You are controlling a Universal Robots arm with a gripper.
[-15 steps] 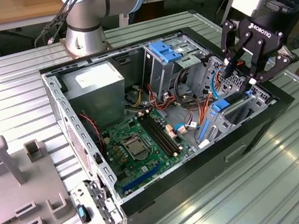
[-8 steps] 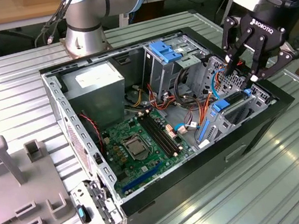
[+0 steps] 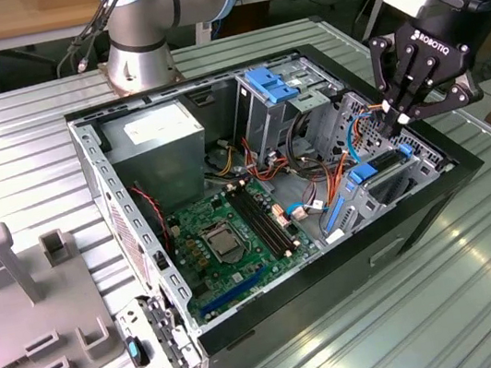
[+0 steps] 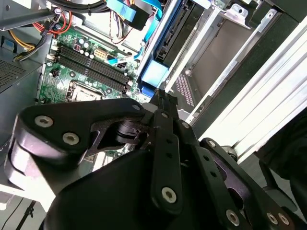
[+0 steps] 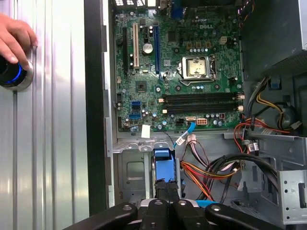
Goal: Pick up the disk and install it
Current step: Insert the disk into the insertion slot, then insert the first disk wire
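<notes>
Nearly shut at the gripper [image 3: 392, 122], black fingertips close together with nothing between them. Hangs low over the front end of the open computer case [image 3: 285, 313], at the exterior view's right. Points down at the disk [image 3: 384, 185] just beneath the tips: dark metal between bright blue rails, lying in the front bay of the case. In the first wrist view, comes right up against the blue end of the disk [image 5: 163, 158]; cannot tell whether touching.

Beside the bay, a tangle of orange and red cables [image 3: 315, 178]. Further in, the green motherboard [image 3: 227, 243], then the silver drive cage [image 3: 276, 109] and the grey power-supply box [image 3: 160, 146]. Under it all, a ribbed metal table [image 3: 452, 310]. At the exterior view's left, a grey fixture [image 3: 31, 302]. In the first wrist view, a hand [image 5: 14, 33] resting on a round knob [image 5: 14, 76] with a blue ring.
</notes>
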